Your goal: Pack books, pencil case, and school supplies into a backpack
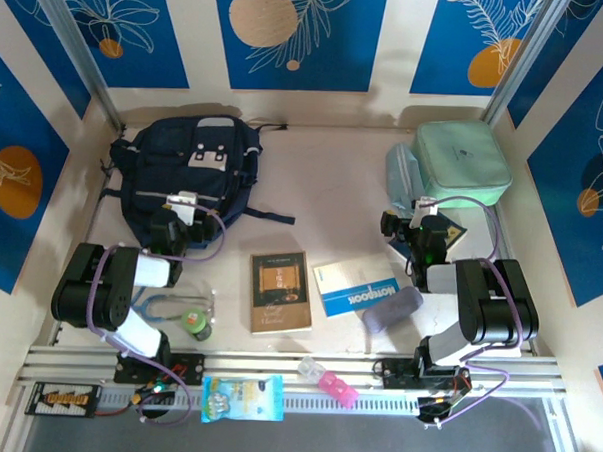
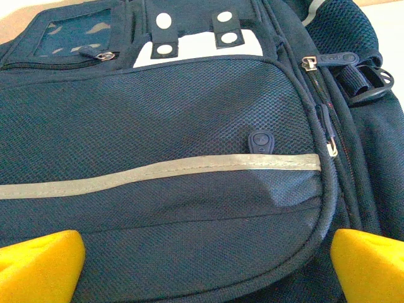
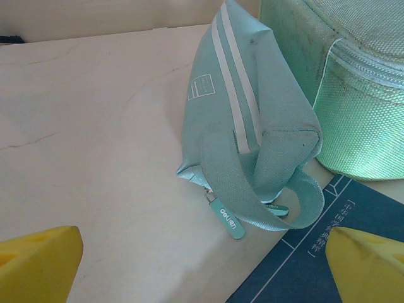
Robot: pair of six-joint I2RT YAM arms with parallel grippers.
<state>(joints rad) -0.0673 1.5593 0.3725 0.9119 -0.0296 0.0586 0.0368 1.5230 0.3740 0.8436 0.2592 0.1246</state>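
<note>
The navy backpack (image 1: 189, 166) lies flat at the back left, its pale trim line (image 2: 158, 169) crossing the front pocket. My left gripper (image 1: 182, 211) hovers over its near edge, open, yellow fingertips (image 2: 38, 265) wide apart with only fabric (image 2: 189, 113) below. The brown book (image 1: 282, 290) and the blue-and-white NOTEBOOK (image 1: 354, 288) lie in the middle. My right gripper (image 1: 410, 226) is open over the table beside a pale teal pencil case (image 3: 246, 126), above the corner of a dark book (image 3: 315, 265). Its fingertips (image 3: 369, 265) hold nothing.
A mint-green square case (image 1: 462, 161) stands at the back right, just to the right of the pencil case. A grey-purple pouch (image 1: 393, 308) lies by the NOTEBOOK. A green tape roll (image 1: 197, 325), a pink item (image 1: 327, 380) and a blue packet (image 1: 242, 397) sit near the front rail.
</note>
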